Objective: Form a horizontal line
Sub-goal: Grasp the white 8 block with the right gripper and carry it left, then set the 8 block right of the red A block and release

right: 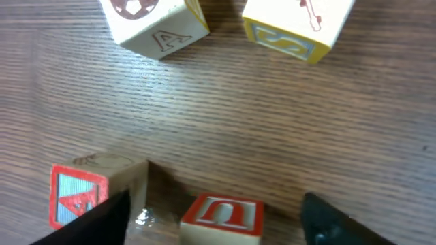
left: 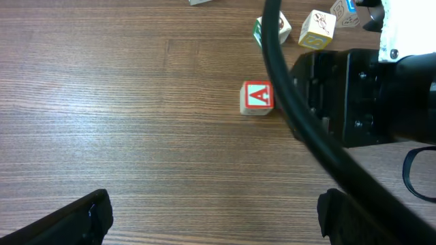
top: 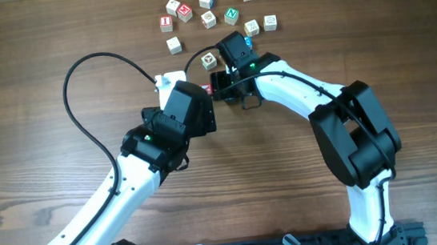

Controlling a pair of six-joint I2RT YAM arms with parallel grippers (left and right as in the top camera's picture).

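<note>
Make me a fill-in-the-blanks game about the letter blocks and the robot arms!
1. In the left wrist view, the red-framed cube shows the letter ___.
2. The red-topped cube lying between the fingers of the right tool shows the letter ___.
3. The pale cube at the top of the right wrist view carries a brown picture of a soccer ___.
4. The left tool holds nothing; its fingers stand wide ___.

Missing words: A, U, ball, open.

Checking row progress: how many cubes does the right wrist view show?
4: ball cube top left, yellow cube top right, red cube bottom left, U cube bottom centre. Others may lie outside this view.
</note>
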